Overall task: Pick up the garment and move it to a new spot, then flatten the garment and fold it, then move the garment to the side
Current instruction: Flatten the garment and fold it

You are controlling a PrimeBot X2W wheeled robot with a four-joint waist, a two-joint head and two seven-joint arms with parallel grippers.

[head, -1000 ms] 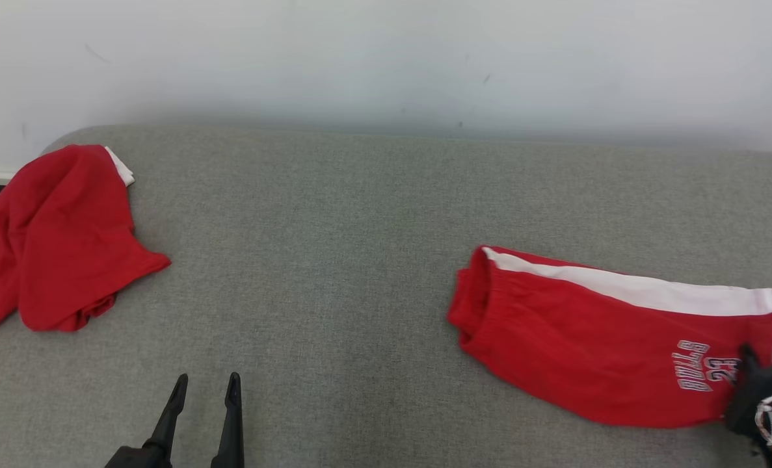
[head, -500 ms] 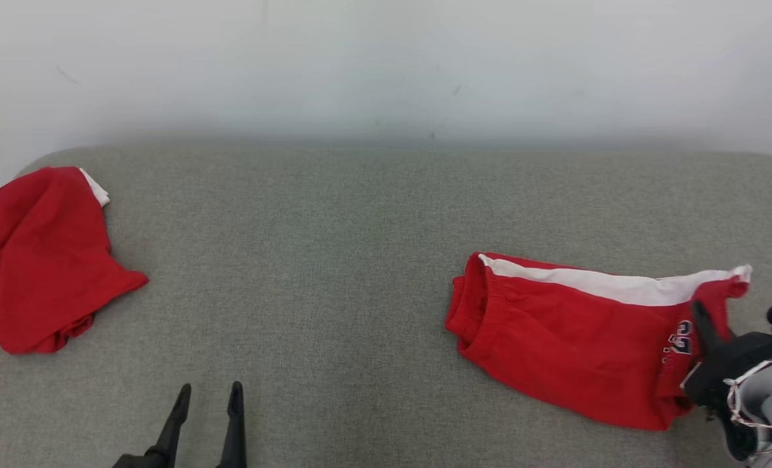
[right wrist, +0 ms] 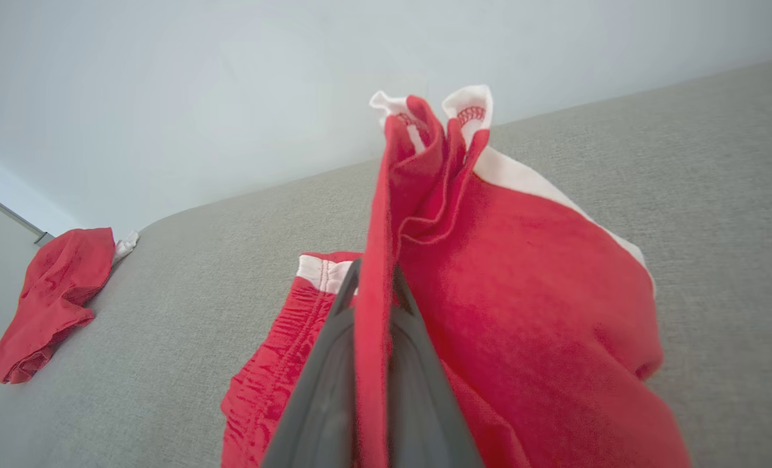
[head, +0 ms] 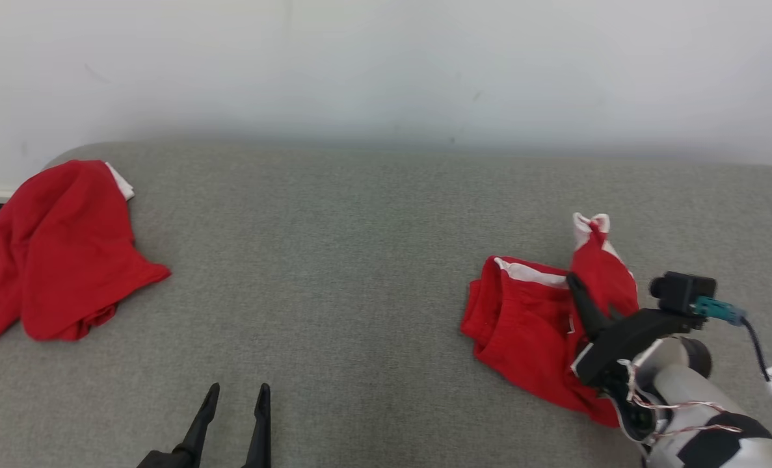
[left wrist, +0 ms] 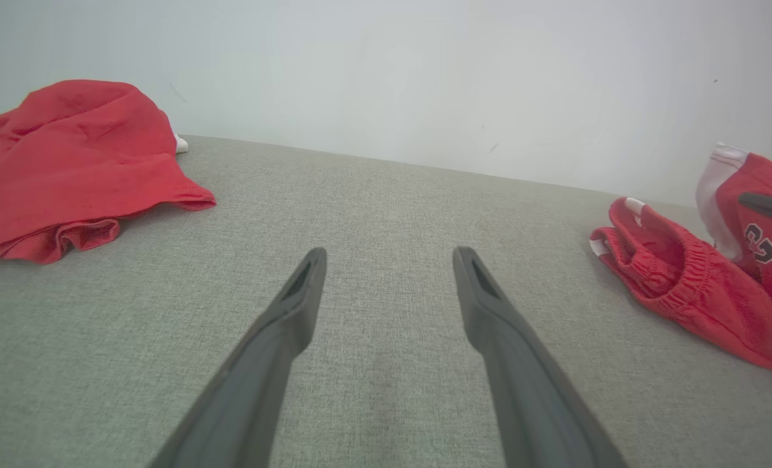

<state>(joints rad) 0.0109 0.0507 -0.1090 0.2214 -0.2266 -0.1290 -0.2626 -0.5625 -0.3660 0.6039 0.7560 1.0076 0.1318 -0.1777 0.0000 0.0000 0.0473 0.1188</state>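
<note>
At far left a crumpled red cloth [head: 60, 250] lies on the grey fabric-covered tabletop [head: 359, 260]. Our left fingers [head: 261, 406] are spread wide and empty. Our right fingers [head: 585, 302] pinch one raised end of the red shorts with a white side stripe [head: 522, 325], whose waistband rests on the tabletop.

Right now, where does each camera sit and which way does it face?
Head view: on the head, facing forward and down at the grey cushion; left gripper lower left, right gripper at right.
Left wrist view: left wrist, looking along open fingers across the cushion to the wall.
Right wrist view: right wrist, looking along shut fingers pinching the red shorts.
Shared: all three show the shorts and the crumpled red garment.
</note>
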